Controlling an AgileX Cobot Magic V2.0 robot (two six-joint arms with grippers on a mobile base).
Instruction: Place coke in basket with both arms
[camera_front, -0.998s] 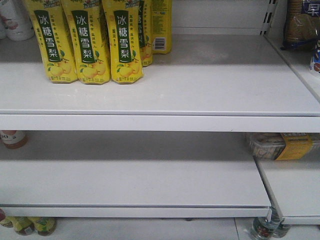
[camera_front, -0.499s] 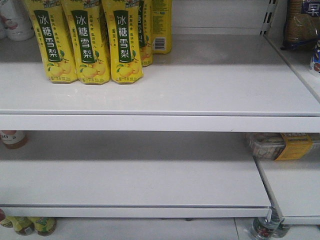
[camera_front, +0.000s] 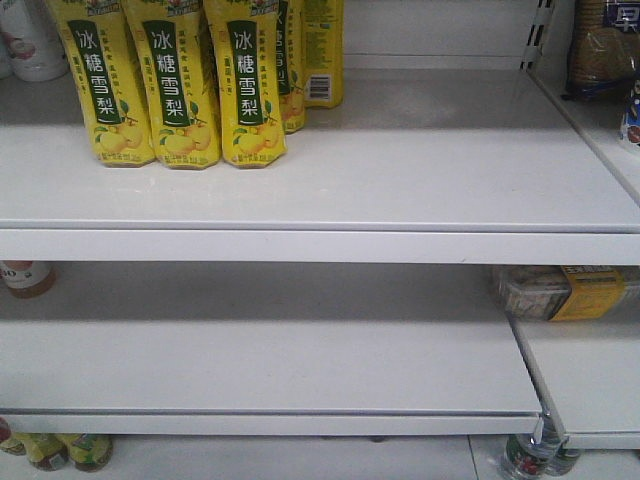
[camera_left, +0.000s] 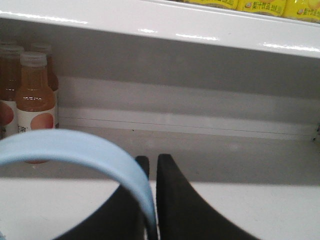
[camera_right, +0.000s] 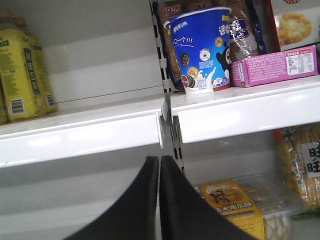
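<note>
Low in the left wrist frame, the left gripper (camera_left: 150, 200) pinches the basket handle (camera_left: 75, 150), carrying it for loading. Right gripper (camera_right: 159, 200) sits clenched, empty, facing shelves. No coke shows anywhere.

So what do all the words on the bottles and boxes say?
"冰糖雪梨": yellow bottles, white on a dark green strip.
"一个!!!": blue tub.
"玉米": yellow label on a clear box; the rest is unclear.
Pink box: print too small to read.
Orange juice bottles: label text not readable.
</note>
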